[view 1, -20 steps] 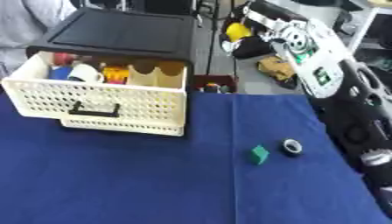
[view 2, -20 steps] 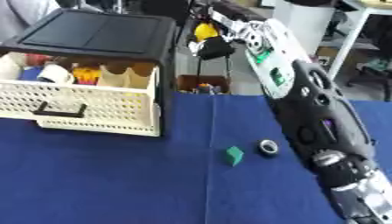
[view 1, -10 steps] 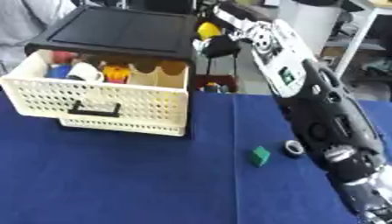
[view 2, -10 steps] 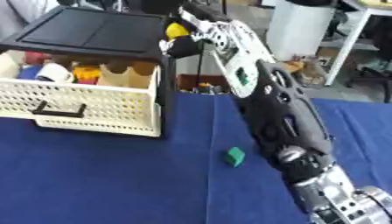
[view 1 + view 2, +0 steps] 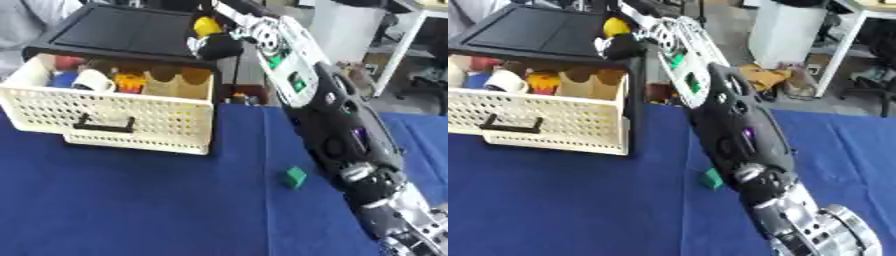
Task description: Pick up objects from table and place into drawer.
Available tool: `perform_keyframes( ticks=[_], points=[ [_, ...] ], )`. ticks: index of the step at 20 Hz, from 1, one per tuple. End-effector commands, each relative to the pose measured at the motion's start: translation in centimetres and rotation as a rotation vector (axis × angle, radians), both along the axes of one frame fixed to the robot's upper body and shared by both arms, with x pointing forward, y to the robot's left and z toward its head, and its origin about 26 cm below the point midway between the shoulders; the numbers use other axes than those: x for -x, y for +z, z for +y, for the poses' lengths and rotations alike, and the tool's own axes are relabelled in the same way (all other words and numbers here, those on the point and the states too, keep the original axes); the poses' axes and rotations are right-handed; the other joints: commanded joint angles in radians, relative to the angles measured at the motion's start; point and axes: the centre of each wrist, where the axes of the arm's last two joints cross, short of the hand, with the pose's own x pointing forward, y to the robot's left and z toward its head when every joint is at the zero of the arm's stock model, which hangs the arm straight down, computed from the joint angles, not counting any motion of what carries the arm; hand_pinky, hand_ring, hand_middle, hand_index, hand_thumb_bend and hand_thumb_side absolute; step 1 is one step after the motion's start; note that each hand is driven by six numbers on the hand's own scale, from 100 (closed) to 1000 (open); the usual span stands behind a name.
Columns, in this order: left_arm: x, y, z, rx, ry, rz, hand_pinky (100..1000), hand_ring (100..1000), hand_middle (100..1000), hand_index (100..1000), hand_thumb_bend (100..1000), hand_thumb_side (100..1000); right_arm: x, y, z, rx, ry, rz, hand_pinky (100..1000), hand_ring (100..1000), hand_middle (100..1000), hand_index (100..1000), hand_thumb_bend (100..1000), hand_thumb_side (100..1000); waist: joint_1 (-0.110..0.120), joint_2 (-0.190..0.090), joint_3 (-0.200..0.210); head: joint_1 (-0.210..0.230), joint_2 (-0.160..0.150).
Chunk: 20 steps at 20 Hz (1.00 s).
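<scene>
My right hand's (image 5: 219, 44) fingers are curled round a yellow object (image 5: 206, 25), holding it above the back right corner of the open drawer (image 5: 122, 117), against the front edge of the black cabinet top (image 5: 114, 30). My right arm (image 5: 337, 125) stretches from the lower right across the picture up to that spot. I see no left hand in either view.

Under me the table (image 5: 131, 200) is covered in dark blue cloth. A small green block (image 5: 294, 177) lies on it, just beside my forearm and well apart from the drawer. Behind the table I see a grey floor, a white bin-like shape (image 5: 794, 30), some tan clutter (image 5: 767, 75) on the ground and a white table leg (image 5: 394, 50) at the far right.

The drawer is a cream perforated basket with a black handle (image 5: 101, 125), pulled out of the cabinet. Inside I make out a white cup (image 5: 92, 80), something blue (image 5: 63, 79), something red (image 5: 66, 62), an orange-yellow piece (image 5: 129, 81) and tan rounded shapes (image 5: 175, 82).
</scene>
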Motion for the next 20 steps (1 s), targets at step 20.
perform_keyframes(
  ticks=[20],
  points=[
    [0.5,0.9,-0.2,-0.002,-0.016,-0.035,587,638,695,874,458,878,0.0,-0.6,1.2,0.101,0.013,-0.021,697,811,766,829,100,687,-0.008,-0.010,0.003,0.008,-0.017]
  ],
)
